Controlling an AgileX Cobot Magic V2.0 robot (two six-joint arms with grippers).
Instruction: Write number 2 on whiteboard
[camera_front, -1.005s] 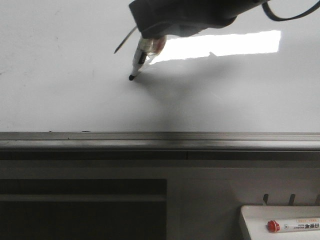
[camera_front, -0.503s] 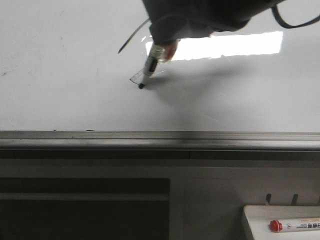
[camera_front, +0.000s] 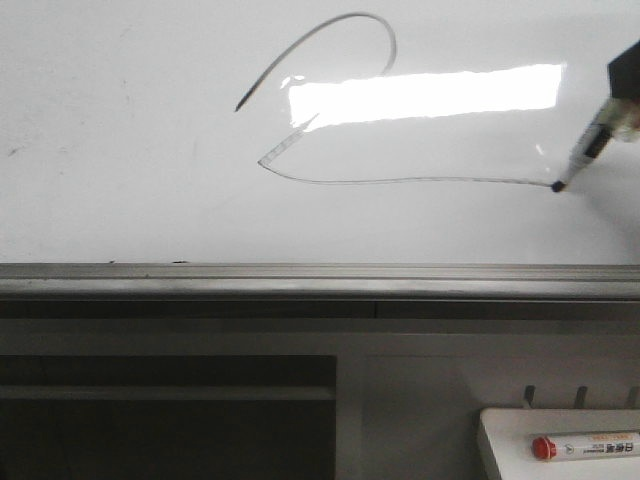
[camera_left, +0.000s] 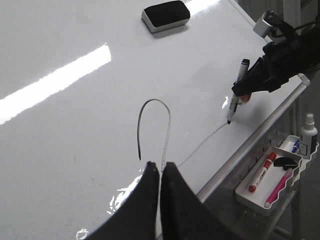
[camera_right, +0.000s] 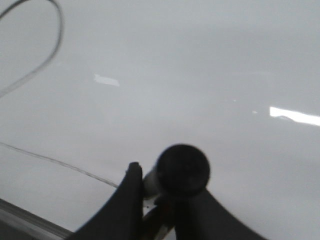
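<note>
The whiteboard (camera_front: 120, 200) fills the upper front view, with its grey metal ledge (camera_front: 320, 280) along the near edge. The number 2 (camera_front: 400, 181) is a thin dark stroke with a curved top, a diagonal and a long base line; it also shows in the left wrist view (camera_left: 169, 130) and the right wrist view (camera_right: 50, 161). My right gripper (camera_front: 622, 100) is shut on a black marker (camera_front: 590, 150), whose tip touches the board at the right end of the base line. My left gripper (camera_left: 160, 167) is shut and empty above the board near the ledge.
A black eraser (camera_left: 166, 15) lies at the board's far side. A small white tray (camera_front: 500, 440) hangs below the ledge at the right, holding a red-capped marker (camera_front: 585, 447), a pink marker (camera_left: 280, 187) and a spray bottle (camera_left: 309, 135).
My right gripper has swept right with the marker, drawing the long base line of the 2. The arm no longer covers the curved top of the stroke.
</note>
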